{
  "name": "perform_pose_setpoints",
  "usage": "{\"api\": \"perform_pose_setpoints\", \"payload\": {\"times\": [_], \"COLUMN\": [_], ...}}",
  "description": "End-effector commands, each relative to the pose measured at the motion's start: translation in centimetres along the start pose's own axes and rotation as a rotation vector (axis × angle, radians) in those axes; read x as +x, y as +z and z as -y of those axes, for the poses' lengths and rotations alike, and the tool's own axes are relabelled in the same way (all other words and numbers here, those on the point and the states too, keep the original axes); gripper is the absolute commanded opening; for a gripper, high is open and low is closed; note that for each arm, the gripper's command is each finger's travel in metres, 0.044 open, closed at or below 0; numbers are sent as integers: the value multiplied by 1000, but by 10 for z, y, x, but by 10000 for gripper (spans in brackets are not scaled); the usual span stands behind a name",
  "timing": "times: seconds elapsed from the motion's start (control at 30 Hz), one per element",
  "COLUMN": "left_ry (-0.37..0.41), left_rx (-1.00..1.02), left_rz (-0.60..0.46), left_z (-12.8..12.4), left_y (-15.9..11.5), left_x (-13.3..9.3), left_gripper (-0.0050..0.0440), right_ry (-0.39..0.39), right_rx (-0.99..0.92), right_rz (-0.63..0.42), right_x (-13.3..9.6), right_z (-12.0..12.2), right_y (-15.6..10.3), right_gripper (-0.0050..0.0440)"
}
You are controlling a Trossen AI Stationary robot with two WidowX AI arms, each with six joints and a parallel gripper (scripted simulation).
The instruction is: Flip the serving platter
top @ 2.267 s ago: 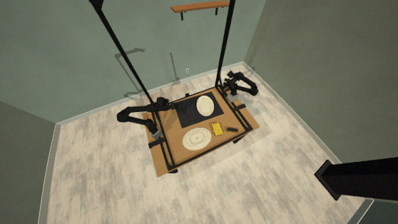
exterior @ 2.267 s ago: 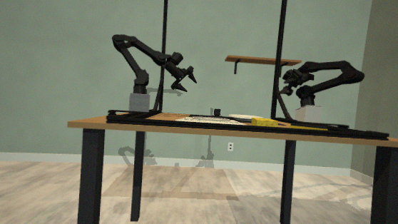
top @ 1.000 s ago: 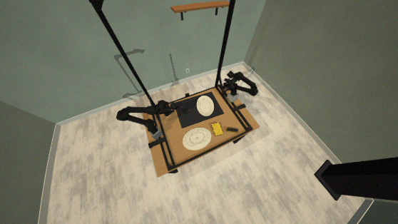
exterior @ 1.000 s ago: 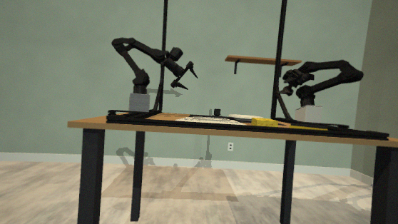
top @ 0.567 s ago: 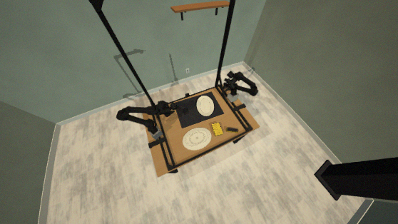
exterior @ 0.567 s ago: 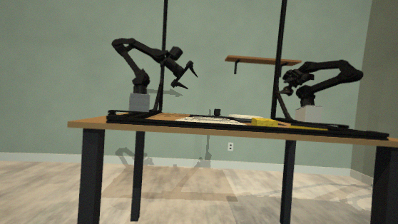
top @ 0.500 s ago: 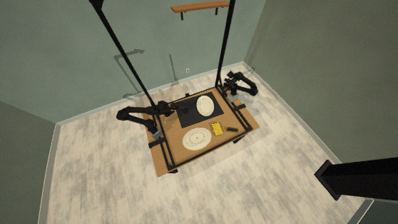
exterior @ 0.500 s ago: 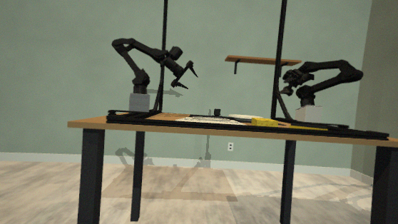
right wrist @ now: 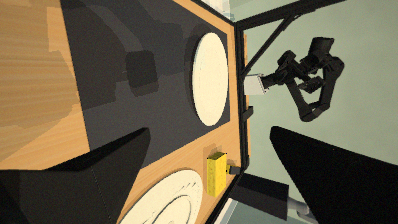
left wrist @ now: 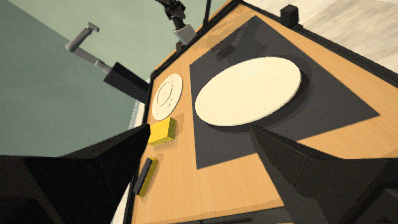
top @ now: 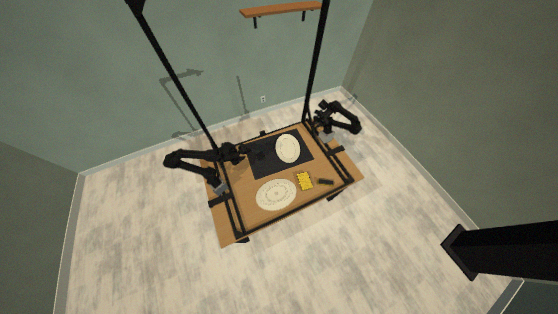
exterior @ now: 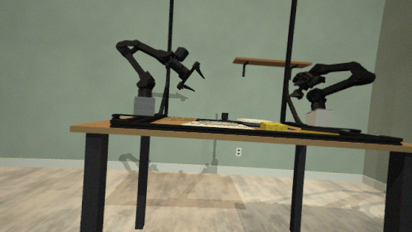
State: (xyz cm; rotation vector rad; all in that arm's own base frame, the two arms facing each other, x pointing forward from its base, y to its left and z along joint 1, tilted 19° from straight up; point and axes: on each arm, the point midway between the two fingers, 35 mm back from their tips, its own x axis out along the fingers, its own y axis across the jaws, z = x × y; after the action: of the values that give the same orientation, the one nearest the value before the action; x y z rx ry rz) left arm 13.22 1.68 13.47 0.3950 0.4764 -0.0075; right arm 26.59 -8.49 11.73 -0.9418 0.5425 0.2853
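Observation:
The cream serving platter (top: 288, 148) lies flat on the dark drying mat (top: 262, 162) with a plain side up, away from the black rails. It also shows in the left wrist view (left wrist: 248, 91) and the right wrist view (right wrist: 210, 79). My left gripper (exterior: 297, 91) is open and empty, raised high near its own base; its fingers frame the left wrist view (left wrist: 200, 129). My right gripper (exterior: 192, 77) is open and empty, held high above the table; its fingers frame the right wrist view (right wrist: 210, 131). Neither gripper touches anything.
A second cream plate (top: 275, 194) with ring patterns lies on the bare wood in front of the mat. A yellow sponge (top: 304, 180) and a small black bar (top: 325, 180) lie beside it. Black rails frame the table, and two tall camera posts rise from it.

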Motion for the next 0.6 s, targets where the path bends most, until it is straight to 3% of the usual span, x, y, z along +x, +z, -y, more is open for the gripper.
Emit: {"api": "perform_pose_setpoints", "payload": {"times": [0.0,0.57], "left_ry": [-1,4], "left_rx": [0,5], "left_rz": [0,4], "left_z": [0,-2], "left_y": [0,0], "left_x": [0,0], "left_gripper": [440,440], "right_ry": [6,-18], "right_rx": [-16,-117], "right_rz": [-2,-12], "right_x": [-1,-7], "right_z": [-3,2], "right_y": [-3,-14], "right_gripper": [440,440]}}
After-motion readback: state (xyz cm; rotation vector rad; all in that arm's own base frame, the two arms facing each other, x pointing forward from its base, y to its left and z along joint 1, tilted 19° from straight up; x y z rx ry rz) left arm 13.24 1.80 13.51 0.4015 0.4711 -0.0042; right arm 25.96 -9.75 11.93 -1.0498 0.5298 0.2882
